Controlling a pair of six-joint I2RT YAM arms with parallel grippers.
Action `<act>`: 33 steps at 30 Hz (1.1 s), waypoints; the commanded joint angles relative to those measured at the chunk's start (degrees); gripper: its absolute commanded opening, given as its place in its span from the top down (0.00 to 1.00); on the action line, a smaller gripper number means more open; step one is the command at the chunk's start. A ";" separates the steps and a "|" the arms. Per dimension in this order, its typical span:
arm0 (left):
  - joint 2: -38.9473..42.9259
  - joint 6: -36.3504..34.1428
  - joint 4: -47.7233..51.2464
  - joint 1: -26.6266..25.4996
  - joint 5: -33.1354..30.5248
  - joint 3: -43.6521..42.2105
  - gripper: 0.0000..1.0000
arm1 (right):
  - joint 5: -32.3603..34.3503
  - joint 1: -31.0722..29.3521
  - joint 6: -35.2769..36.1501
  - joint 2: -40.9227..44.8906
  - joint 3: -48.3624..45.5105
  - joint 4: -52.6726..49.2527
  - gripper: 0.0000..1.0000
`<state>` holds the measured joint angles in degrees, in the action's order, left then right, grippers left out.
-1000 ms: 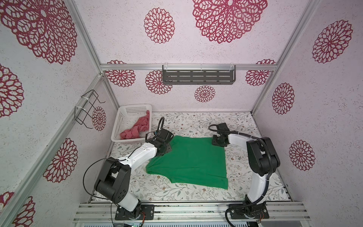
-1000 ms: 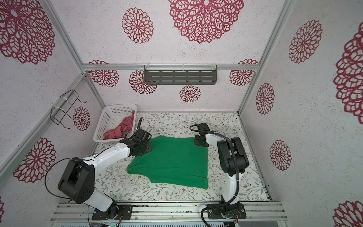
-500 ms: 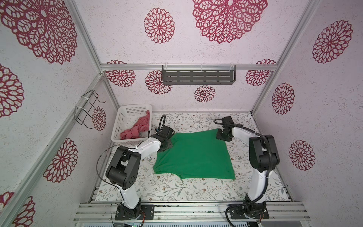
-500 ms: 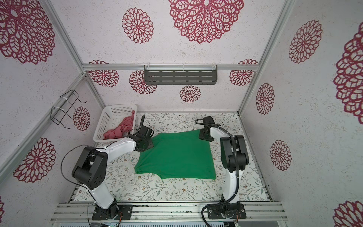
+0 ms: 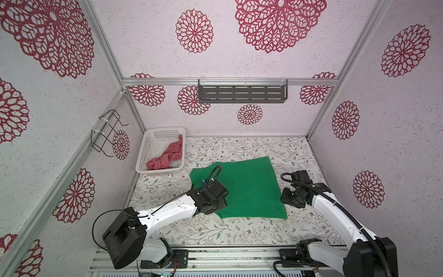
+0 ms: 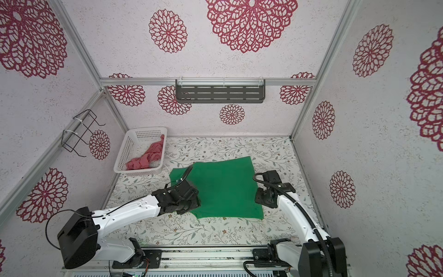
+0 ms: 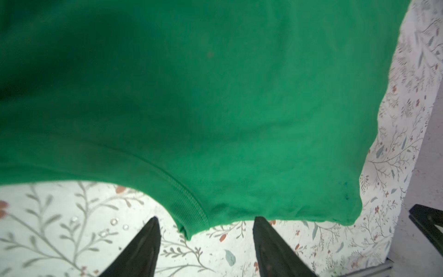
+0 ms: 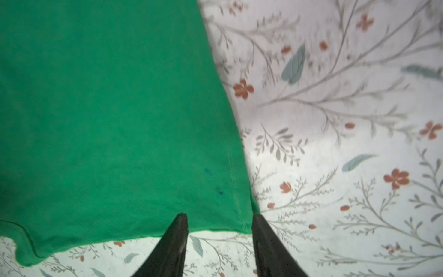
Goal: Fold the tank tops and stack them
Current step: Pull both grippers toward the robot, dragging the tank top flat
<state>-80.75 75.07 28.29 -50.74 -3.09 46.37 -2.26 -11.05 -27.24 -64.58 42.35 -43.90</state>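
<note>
left gripper (image 7: 206,221) and right gripper (image 8: 219,218) flank the green tank top (image 5: 249,189), seemingly unheld.

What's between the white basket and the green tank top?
Nothing: only a narrow bare strip of floral table cover separates the basket from the green tank top, in both top views.

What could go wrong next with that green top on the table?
The left end effector and right end effector sit open at the edge of the green tank top; closing could catch one layer or miss, skewing the fold. The pink tank top lies crumpled in the basket, draped up its wall; lifting it might drag the basket.
</note>
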 commanded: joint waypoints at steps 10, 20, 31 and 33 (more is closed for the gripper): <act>-5.43 21.67 -10.32 -6.48 8.62 -4.91 0.28 | -3.25 0.28 -1.24 4.54 -4.13 0.45 0.53; -3.35 31.77 -10.53 -9.04 0.55 -9.20 0.34 | -4.98 0.33 -0.18 2.29 -4.55 1.25 0.54; -3.14 37.80 -8.41 -9.35 -6.37 -9.98 0.56 | -3.76 0.56 -0.65 1.85 -4.98 2.29 0.55; -3.36 38.14 -9.13 -9.29 -6.96 -10.07 0.59 | -3.01 0.51 -1.50 1.94 -5.55 3.46 0.56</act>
<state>-83.42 110.76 17.50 -59.96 -7.05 37.19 -6.66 -10.81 -28.08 -62.61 37.19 -41.36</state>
